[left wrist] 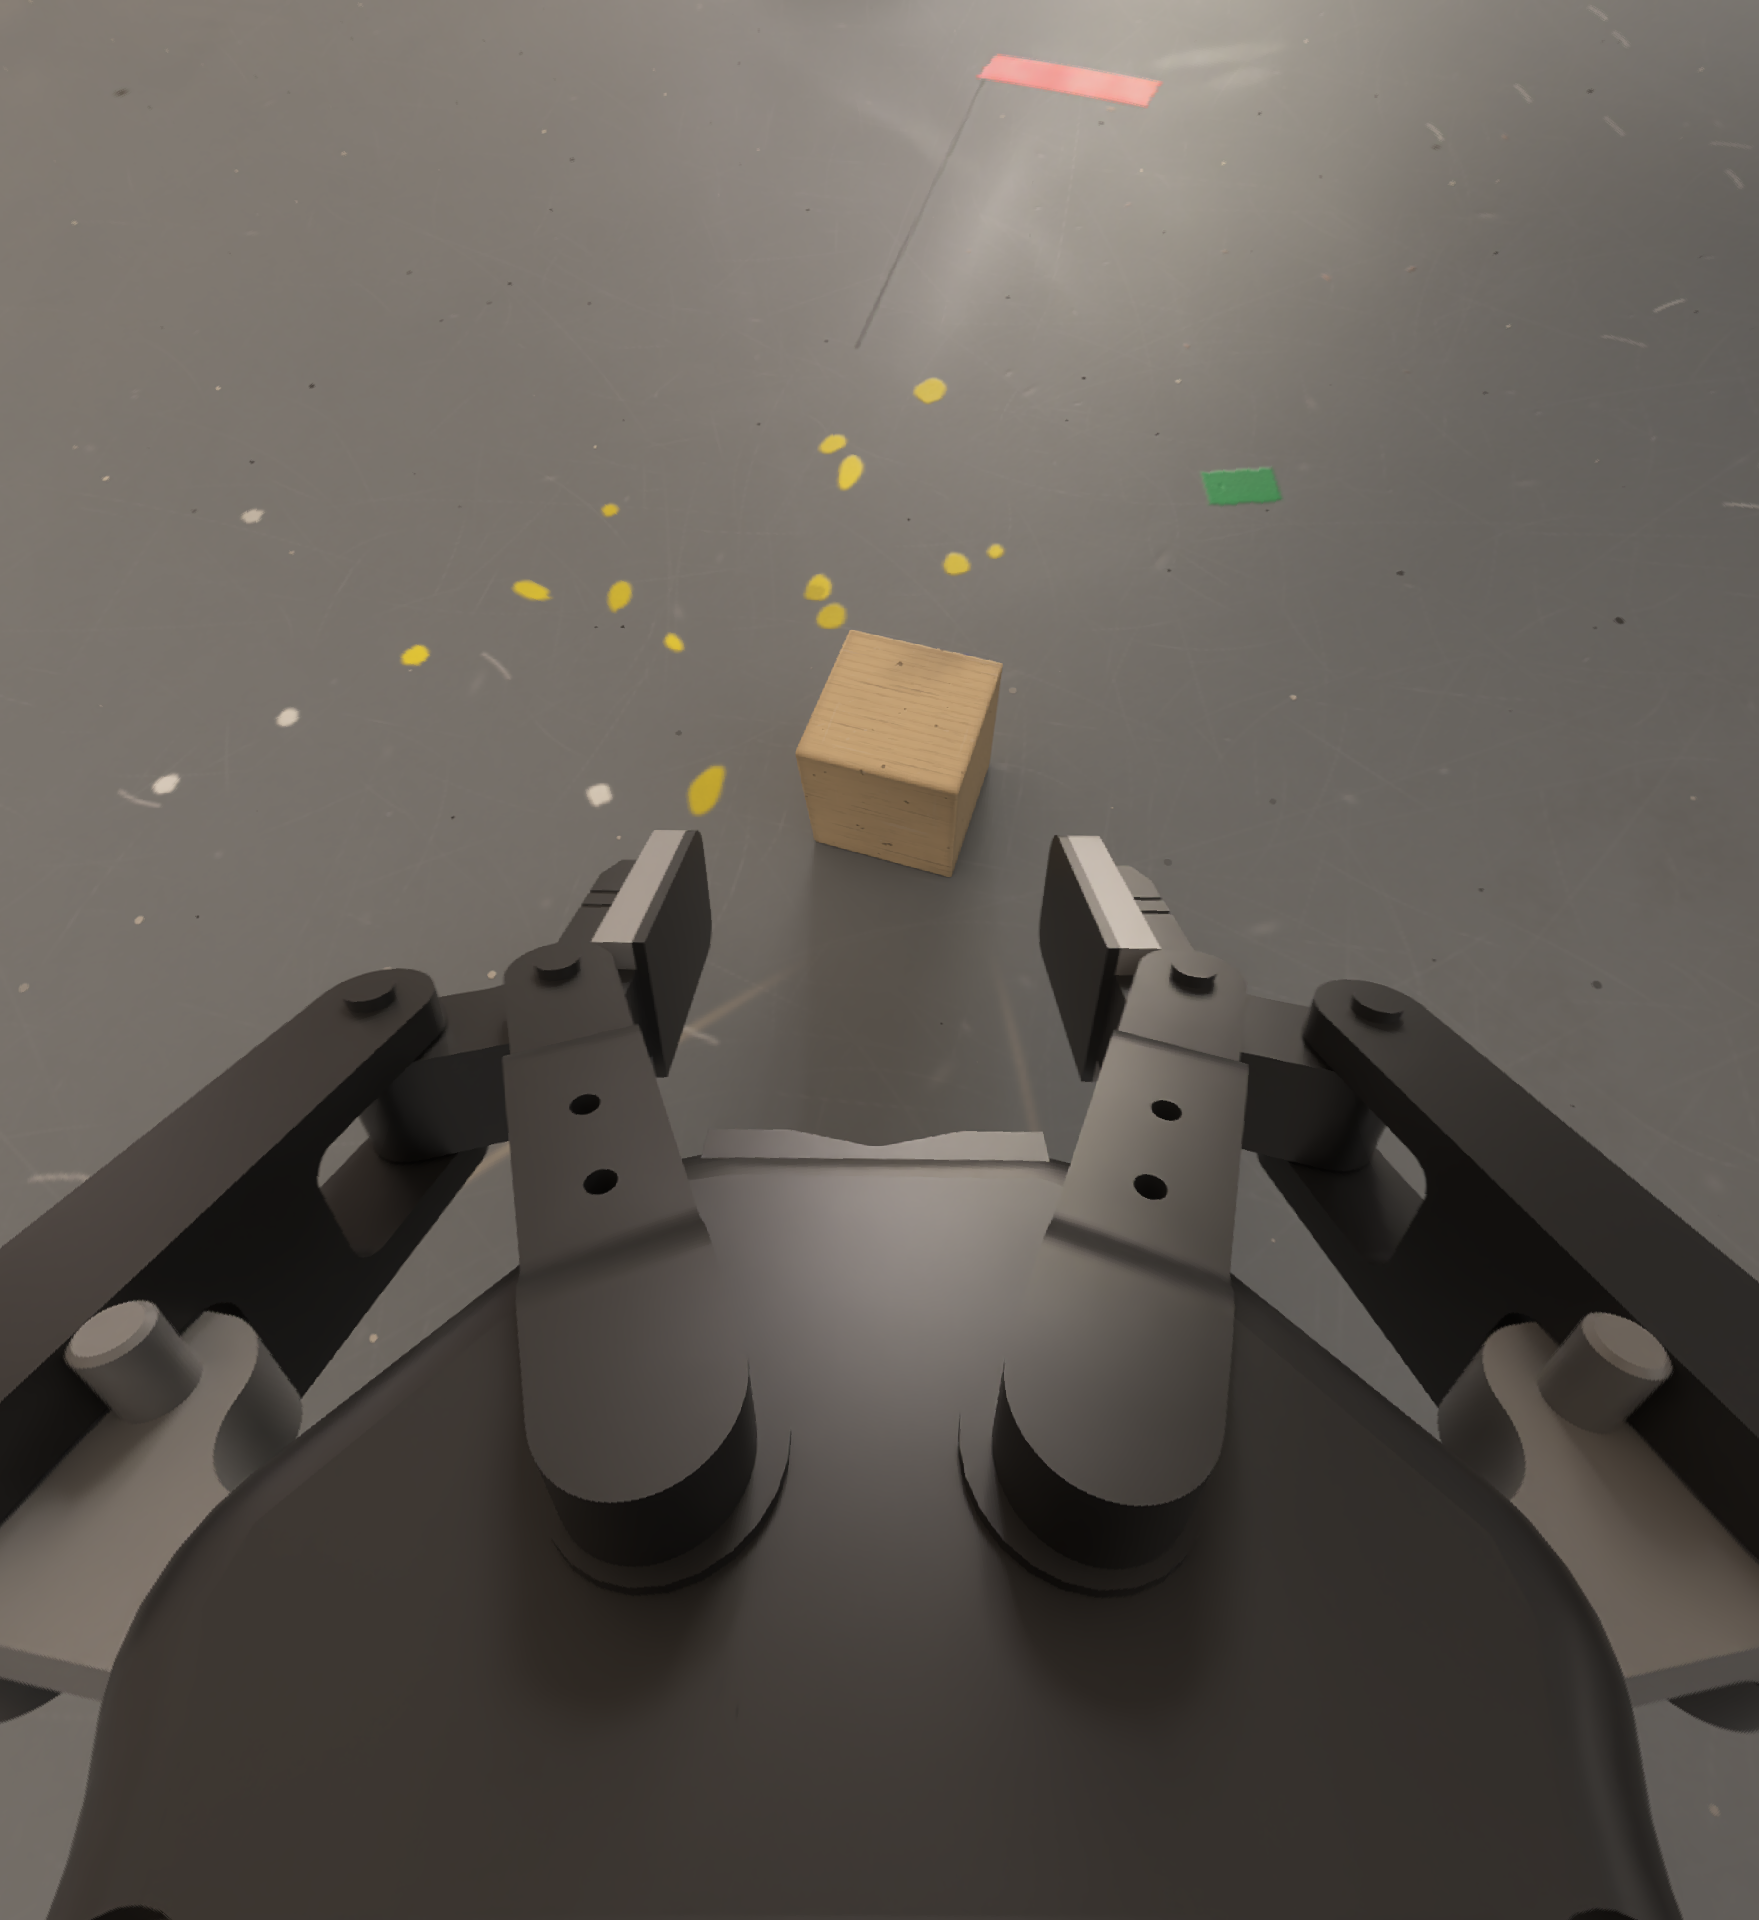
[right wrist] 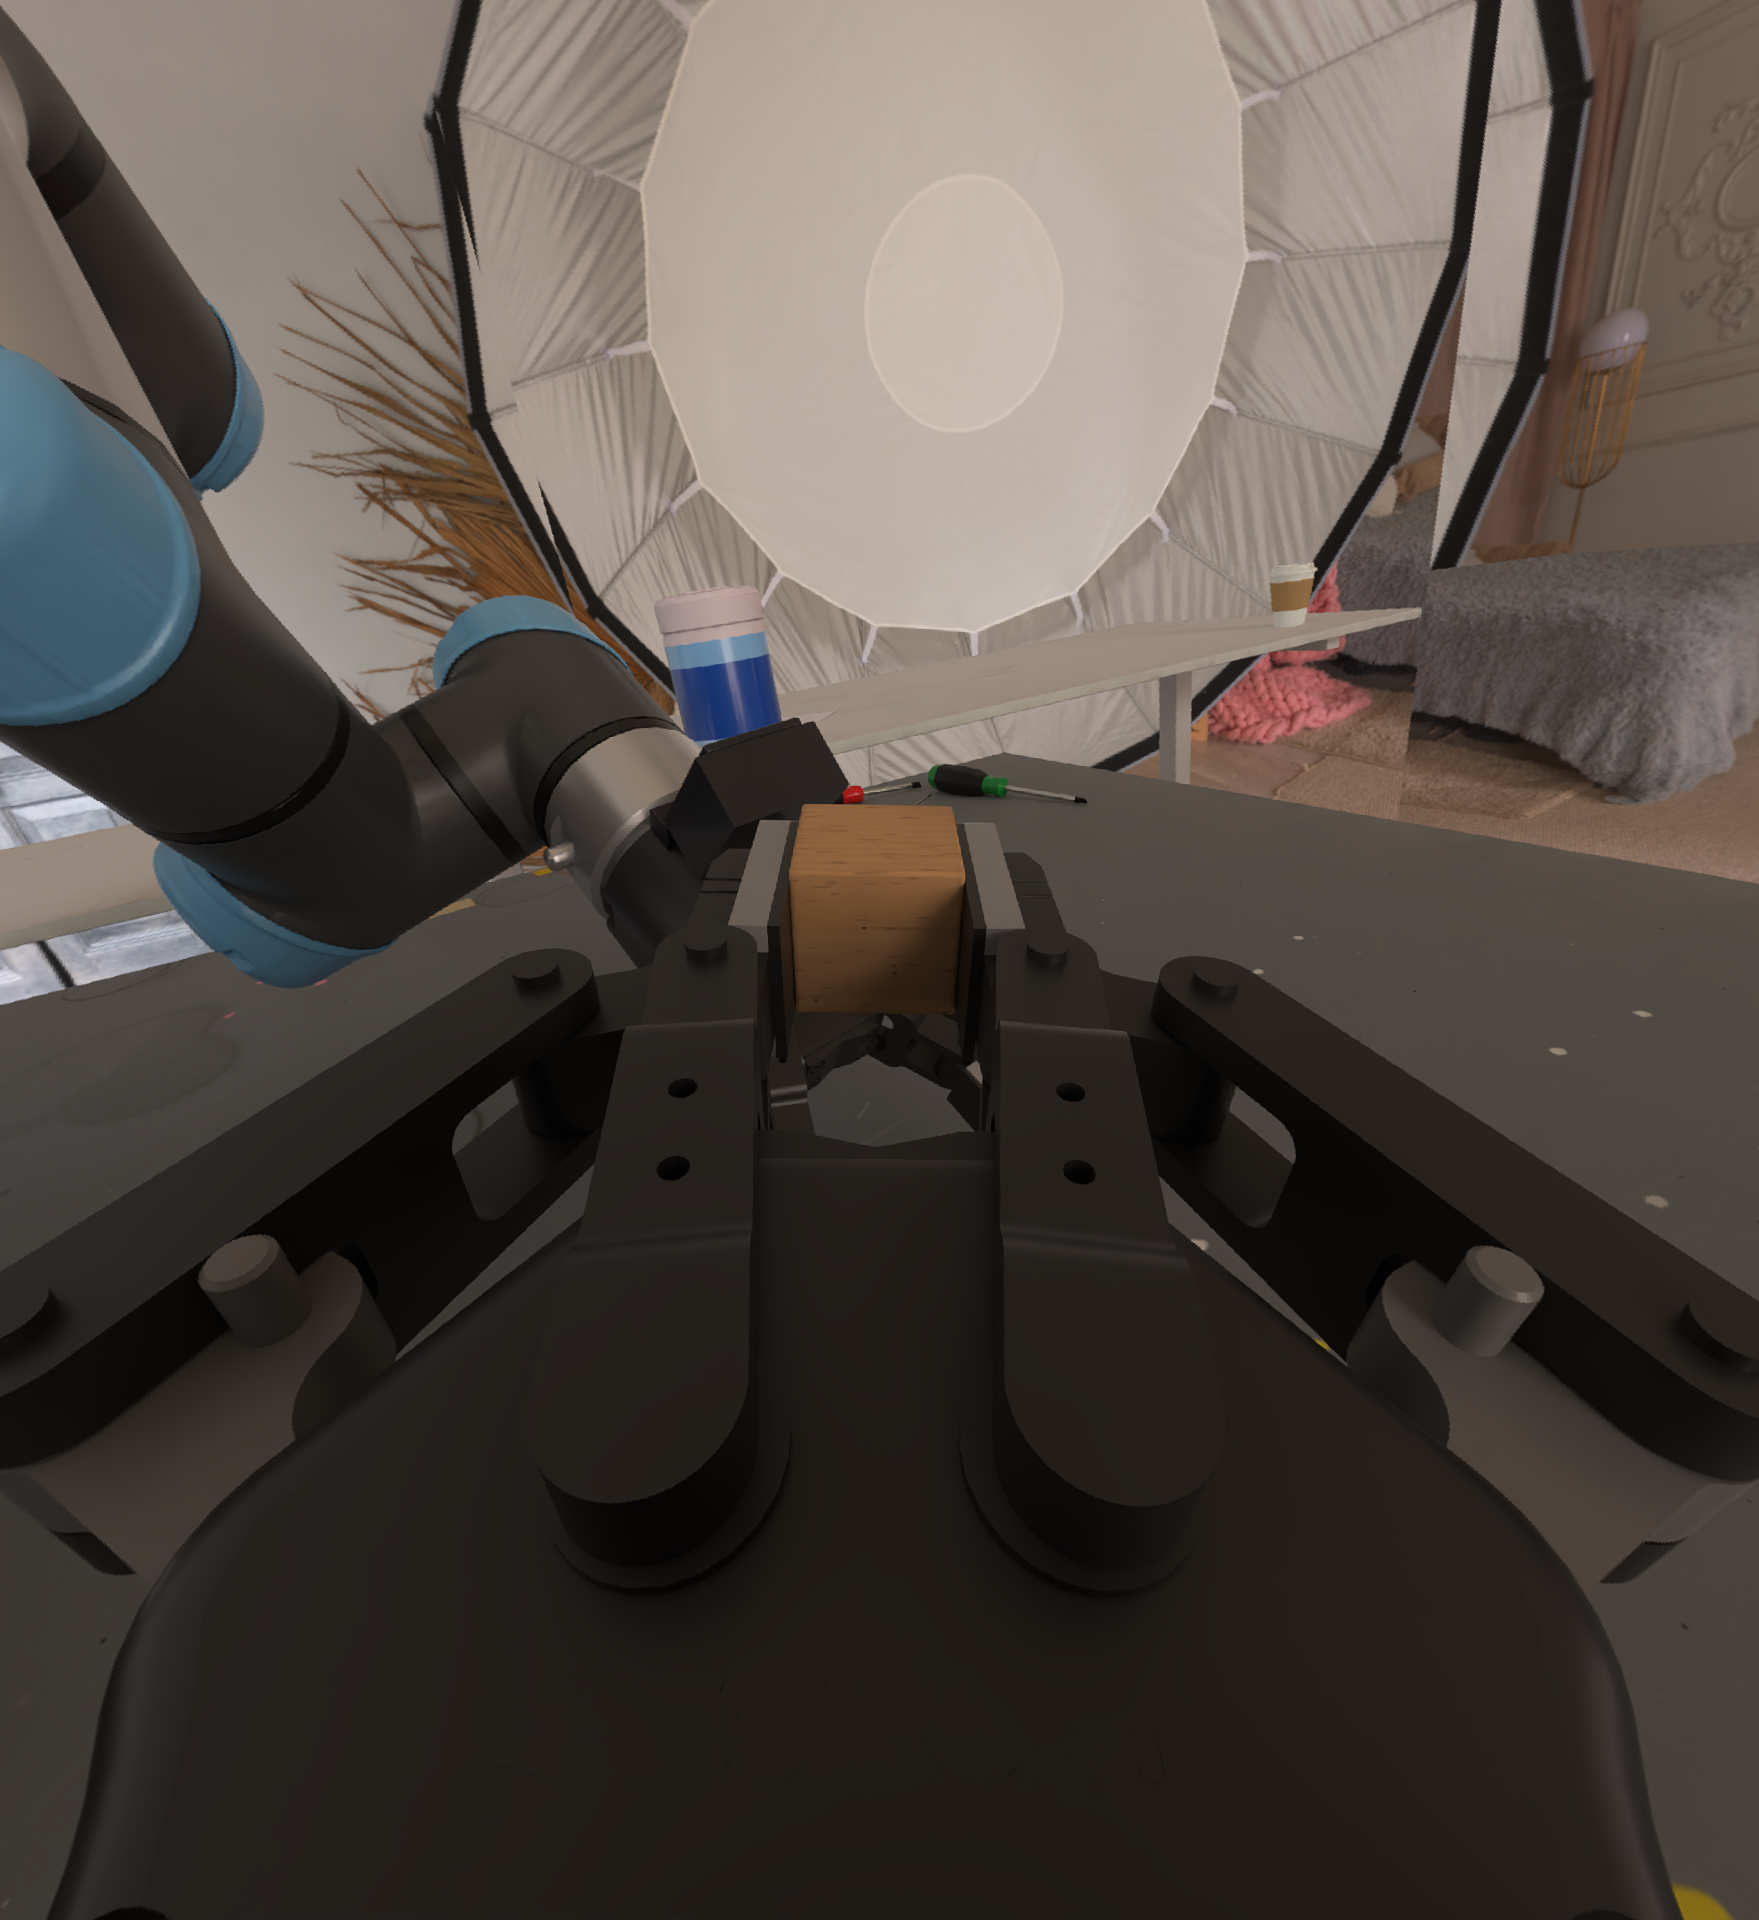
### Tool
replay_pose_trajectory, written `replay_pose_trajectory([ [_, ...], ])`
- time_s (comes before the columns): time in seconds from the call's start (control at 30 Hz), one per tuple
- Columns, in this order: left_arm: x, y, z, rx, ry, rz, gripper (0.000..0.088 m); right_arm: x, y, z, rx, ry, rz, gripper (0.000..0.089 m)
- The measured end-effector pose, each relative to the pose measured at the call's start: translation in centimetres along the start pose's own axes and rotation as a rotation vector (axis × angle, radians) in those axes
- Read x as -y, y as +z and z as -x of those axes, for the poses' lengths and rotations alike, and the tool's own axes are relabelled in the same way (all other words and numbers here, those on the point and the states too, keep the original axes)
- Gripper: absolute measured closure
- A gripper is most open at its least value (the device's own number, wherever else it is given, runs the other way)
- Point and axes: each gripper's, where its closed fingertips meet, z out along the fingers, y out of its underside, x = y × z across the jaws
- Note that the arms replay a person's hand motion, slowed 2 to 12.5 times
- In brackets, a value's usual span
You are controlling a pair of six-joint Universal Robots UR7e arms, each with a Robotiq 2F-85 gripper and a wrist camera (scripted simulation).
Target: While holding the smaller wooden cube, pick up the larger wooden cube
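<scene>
Right end effector (right wrist: 876,914) first: its two pads are clamped flat on the side faces of a wooden cube (right wrist: 876,909), held up off the table (right wrist: 1426,987). By the task this would be the smaller cube, though no single view shows both for comparison. Just beyond it, the left arm (right wrist: 262,748) reaches in over the table, wrist angled downward.

Over to the left end effector (left wrist: 873,914): fingers spread wide, nothing between them, poised above the table (left wrist: 1374,831). Straight ahead and slightly right of its centre line sits the other cube (left wrist: 896,750), alone on the table well away from any visible edge, turned a little so its faces do not square up with the pads. Yellow flecks (left wrist: 706,790) dot the surface around it; a green patch (left wrist: 1240,485) and a red strip (left wrist: 1068,79) lie farther out toward the far edge.

The danger from here? That slight twist. If the fingers close without matching it, the pads could catch corners and spin or squirt the cube away. The off-centre line could make one pad nudge it first. And the two arms are near each other; a bump might shake the held cube loose. At the table's far edge lie a screwdriver (right wrist: 968,779) and a blue can (right wrist: 719,665).
</scene>
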Motion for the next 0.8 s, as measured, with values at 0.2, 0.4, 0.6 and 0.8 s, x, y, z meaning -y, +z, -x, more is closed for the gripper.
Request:
replay_pose_trajectory([
  [0.2, 0.2, 0.6, 0.1, -0.019, 0.018, 0.008, 0.0209, 0.0, 0.0, 0.1, 0.012, 0.002, 0.000, 0.0643],
  [0.4, 0.4, 1.3, 0.6, -0.022, 0.085, 0.023, 0.0174, -0.3, 0.1, 0.0, 0.015, 0.006, 0.006, 0.0643],
  [0.6, 0.7, 2.1, 0.9, -0.031, 0.163, 0.033, 0.0160, -0.4, 0.2, 0.1, 0.020, 0.009, 0.013, 0.0643],
  [0.8, 0.8, 2.8, 0.5, -0.085, 0.202, 0.049, 0.0160, -0.4, 0.2, 0.2, 0.029, 0.010, 0.013, 0.0643],
])
